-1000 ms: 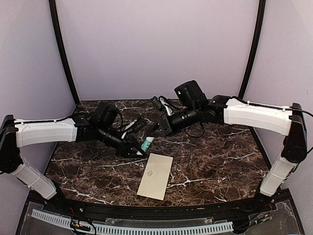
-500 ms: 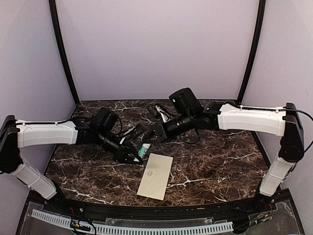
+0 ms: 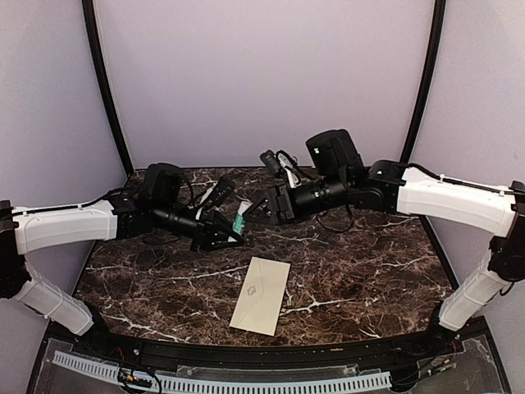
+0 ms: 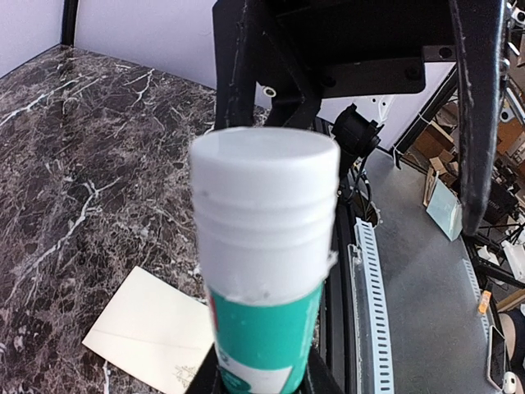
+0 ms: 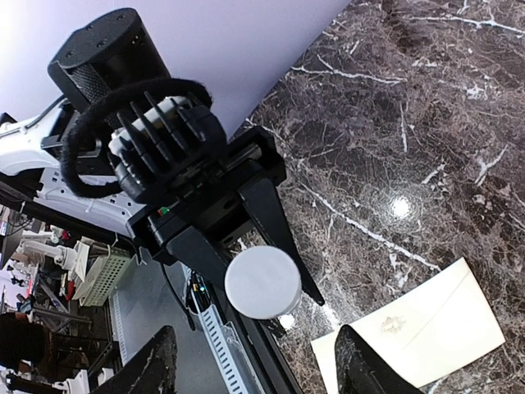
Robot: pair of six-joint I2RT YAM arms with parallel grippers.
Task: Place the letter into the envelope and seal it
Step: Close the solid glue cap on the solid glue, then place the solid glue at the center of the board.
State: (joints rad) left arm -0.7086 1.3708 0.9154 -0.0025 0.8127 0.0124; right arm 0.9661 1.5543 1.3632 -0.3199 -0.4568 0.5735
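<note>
The envelope (image 3: 261, 295) lies flat near the front middle of the marble table (image 3: 361, 271), uncovered, so the way down to it from above and from either side is free. Behind it the arms meet above the table: the left gripper (image 3: 232, 229), clamped on a glue stick (image 3: 239, 222), faces the spread-fingered right gripper (image 3: 261, 209) with a narrow gap between them. Lilac walls (image 3: 262, 82) close off three sides.

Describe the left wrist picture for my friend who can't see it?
A white-capped teal glue stick fills the middle, gripped at its base by the left gripper. Behind it, a cream envelope lies on the dark marble table, with black arm parts above.
</note>
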